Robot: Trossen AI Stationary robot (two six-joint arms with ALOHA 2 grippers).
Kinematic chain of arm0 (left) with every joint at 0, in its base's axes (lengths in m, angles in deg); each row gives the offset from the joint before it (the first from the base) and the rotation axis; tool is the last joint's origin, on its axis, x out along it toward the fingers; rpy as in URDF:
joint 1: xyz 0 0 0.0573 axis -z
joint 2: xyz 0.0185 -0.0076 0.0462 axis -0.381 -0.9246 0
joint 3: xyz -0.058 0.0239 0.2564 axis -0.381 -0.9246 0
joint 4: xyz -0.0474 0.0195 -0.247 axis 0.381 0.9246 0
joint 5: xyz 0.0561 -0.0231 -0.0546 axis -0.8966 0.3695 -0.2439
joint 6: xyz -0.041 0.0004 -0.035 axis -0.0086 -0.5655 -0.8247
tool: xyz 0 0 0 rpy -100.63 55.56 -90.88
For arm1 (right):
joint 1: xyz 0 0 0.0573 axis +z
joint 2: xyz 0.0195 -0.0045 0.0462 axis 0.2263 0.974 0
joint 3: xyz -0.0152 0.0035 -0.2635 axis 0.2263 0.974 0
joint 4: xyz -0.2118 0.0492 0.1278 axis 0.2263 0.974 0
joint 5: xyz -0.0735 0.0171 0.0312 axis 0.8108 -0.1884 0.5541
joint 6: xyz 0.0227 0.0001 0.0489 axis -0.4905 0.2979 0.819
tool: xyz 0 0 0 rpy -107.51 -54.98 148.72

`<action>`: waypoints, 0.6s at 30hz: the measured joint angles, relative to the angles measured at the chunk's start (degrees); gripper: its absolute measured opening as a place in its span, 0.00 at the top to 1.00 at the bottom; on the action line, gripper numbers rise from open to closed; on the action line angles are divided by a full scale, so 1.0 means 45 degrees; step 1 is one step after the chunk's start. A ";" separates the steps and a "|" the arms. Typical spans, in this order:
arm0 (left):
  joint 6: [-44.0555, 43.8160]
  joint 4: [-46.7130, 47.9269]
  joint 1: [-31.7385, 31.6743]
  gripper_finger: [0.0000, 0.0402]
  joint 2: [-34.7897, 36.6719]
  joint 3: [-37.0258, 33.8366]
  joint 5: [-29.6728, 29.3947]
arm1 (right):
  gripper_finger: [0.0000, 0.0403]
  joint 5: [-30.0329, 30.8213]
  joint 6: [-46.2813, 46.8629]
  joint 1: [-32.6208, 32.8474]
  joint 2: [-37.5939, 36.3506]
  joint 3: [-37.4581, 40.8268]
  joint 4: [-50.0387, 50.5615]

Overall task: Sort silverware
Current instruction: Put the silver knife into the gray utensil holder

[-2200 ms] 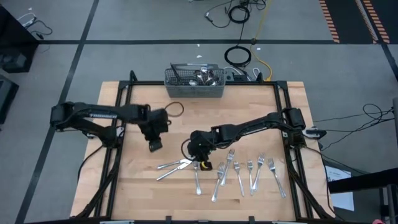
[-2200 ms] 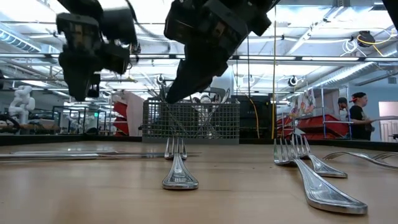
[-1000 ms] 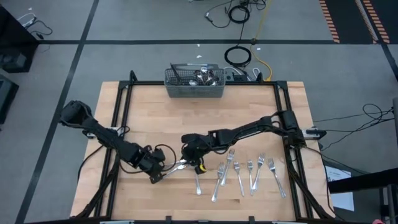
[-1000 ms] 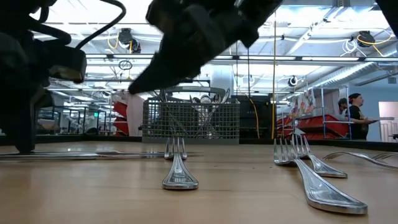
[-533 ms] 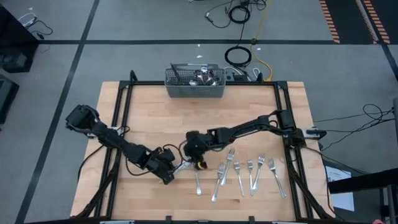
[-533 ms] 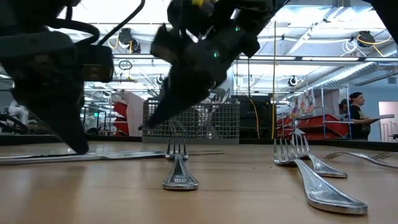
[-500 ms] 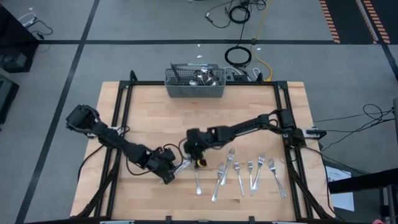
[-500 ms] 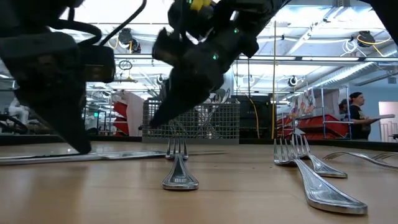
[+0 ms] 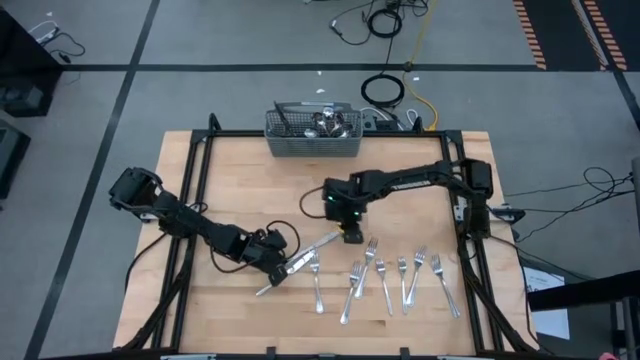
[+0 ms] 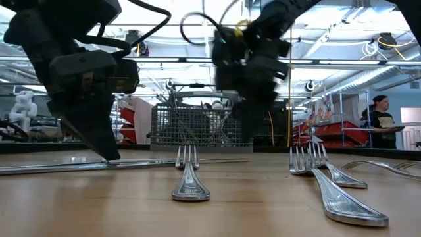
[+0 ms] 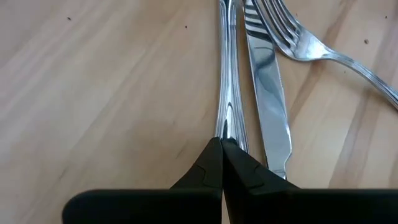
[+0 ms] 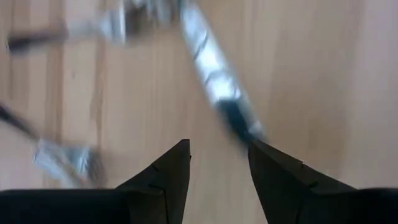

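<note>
Pale wooden surface [image 9: 240, 180], grey wire-mesh basket [image 9: 313, 133] at its far edge. Right end effector [image 9: 352, 235], fingers apart and empty, has withdrawn from the slim silver knives [image 9: 300, 264]; left end effector [image 9: 279, 272], fingers together, has arrived beside them. 7 sorted forks [image 9: 400, 280] lie right.

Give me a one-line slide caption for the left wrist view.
Left gripper, shut, pressed to a slim handle beside a table knife and a fork on the wooden table.
</note>
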 joint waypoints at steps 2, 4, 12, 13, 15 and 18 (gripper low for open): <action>-0.0009 -0.0042 -0.0035 1.00 -0.0013 -0.0015 -0.0187 | 0.62 -0.0055 0.0579 -0.0004 -0.0365 0.1006 -0.0288; -0.0068 -0.0057 -0.0047 1.00 -0.0015 -0.0024 -0.0294 | 0.62 -0.0118 0.1650 -0.0120 -0.0860 0.2149 -0.1201; -0.0097 -0.0476 -0.0076 1.00 -0.0047 -0.0073 -0.0341 | 0.59 -0.1095 0.9742 -0.0913 -0.2676 0.6759 -1.0540; -0.0097 -0.0477 -0.0095 1.00 -0.0049 -0.0073 -0.0334 | 0.59 -0.0905 1.0322 -0.0900 -0.2728 0.7122 -1.1124; -0.0102 -0.0477 -0.0132 1.00 -0.0049 -0.0073 -0.0320 | 0.59 -0.0633 1.0983 -0.0825 -0.2761 0.7713 -1.1357; -0.0097 -0.0498 -0.0222 1.00 -0.0049 -0.0073 -0.0283 | 0.59 -0.0577 1.1596 -0.0723 -0.2766 0.8325 -1.1427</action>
